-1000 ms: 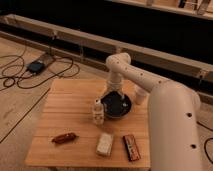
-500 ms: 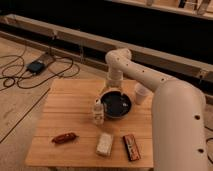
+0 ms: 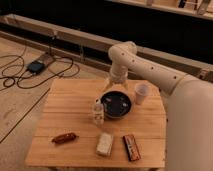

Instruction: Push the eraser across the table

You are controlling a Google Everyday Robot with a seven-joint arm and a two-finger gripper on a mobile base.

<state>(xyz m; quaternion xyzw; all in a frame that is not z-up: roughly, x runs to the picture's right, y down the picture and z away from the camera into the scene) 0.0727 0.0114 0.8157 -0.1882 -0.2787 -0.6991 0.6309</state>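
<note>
The eraser (image 3: 131,147), a small flat dark block with reddish-brown edges, lies near the front right edge of the light plank table (image 3: 67,102). My gripper (image 3: 115,84) hangs from the white arm (image 3: 150,70) over the far side of the table. It is just behind a black bowl (image 3: 116,104) and far from the eraser.
A pale beige block (image 3: 104,143) lies left of the eraser. A reddish-brown sausage-shaped thing (image 3: 64,137) lies at the front left. A small clear bottle (image 3: 98,112) stands left of the bowl, a white cup (image 3: 141,93) to its right. Cables (image 3: 30,70) lie on the floor at left.
The arm has lifted almost straight up. The things on the table have not moved.
</note>
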